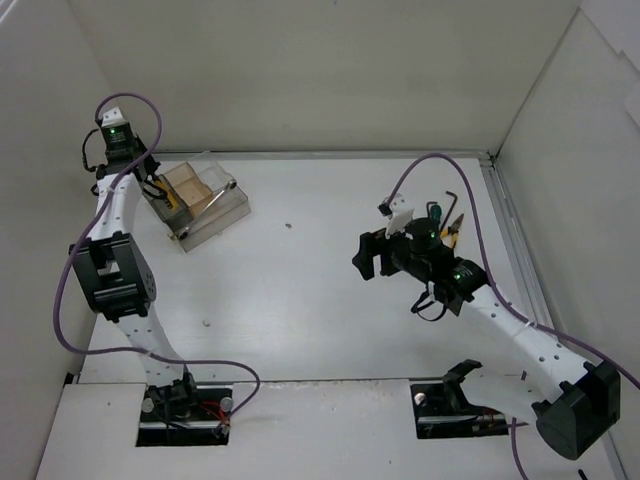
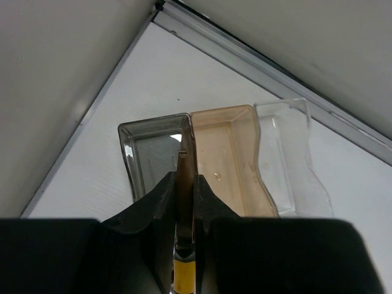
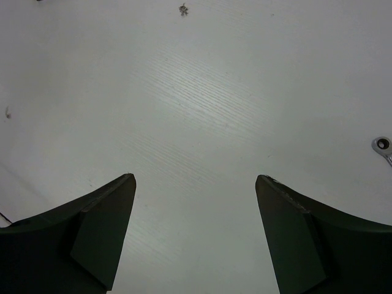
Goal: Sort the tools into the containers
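Left tool (image 2: pixel 184 184) clamped on slim yellow-handled metal item (image 2: pixel 184 226), over grey compartment (image 2: pixel 150 147), right tool (image 3: pixel 195 179) spread apart

The white, faintly grained surface (image 1: pixel 300 300) is boxed in by pale walls (image 1: pixel 300 70) at its far, left and right edges. A metal rail (image 1: pixel 350 155) runs along the far edge, and a second rail (image 1: pixel 515 240) follows the right edge. A small dark speck (image 1: pixel 288 226) lies mid-surface, toward the far edge. A fainter speck (image 1: pixel 205 323) sits nearer the left edge.

Glossy clear plastic tray (image 2: pixel 293 160), matt table (image 3: pixel 196 92)
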You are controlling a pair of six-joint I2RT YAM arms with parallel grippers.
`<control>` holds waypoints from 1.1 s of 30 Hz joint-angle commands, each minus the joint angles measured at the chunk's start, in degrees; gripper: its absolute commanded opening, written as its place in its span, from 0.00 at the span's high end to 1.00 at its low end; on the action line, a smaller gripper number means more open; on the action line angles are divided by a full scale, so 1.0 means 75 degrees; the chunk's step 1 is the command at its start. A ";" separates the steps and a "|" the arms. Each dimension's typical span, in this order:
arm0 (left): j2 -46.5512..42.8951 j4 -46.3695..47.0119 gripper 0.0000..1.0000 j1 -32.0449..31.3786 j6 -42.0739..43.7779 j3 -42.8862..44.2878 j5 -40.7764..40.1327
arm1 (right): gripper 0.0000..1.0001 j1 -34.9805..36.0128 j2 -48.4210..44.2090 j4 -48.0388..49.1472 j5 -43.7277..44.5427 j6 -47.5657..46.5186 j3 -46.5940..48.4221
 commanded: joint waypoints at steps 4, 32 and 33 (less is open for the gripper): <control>0.0710 0.0500 1.00 0.0405 0.0294 0.1364 0.0210 | 0.23 -0.0373 0.0187 0.0275 -0.0121 0.0195 0.0020; 0.1930 0.2435 0.99 0.0746 -0.0703 0.0685 0.1663 | 0.22 -0.1018 0.0972 0.0064 -0.0297 0.0089 0.0594; 0.1919 0.2446 1.00 0.0746 -0.0737 0.0650 0.1698 | 0.22 -0.1030 0.0972 0.0064 -0.0285 0.0136 0.0594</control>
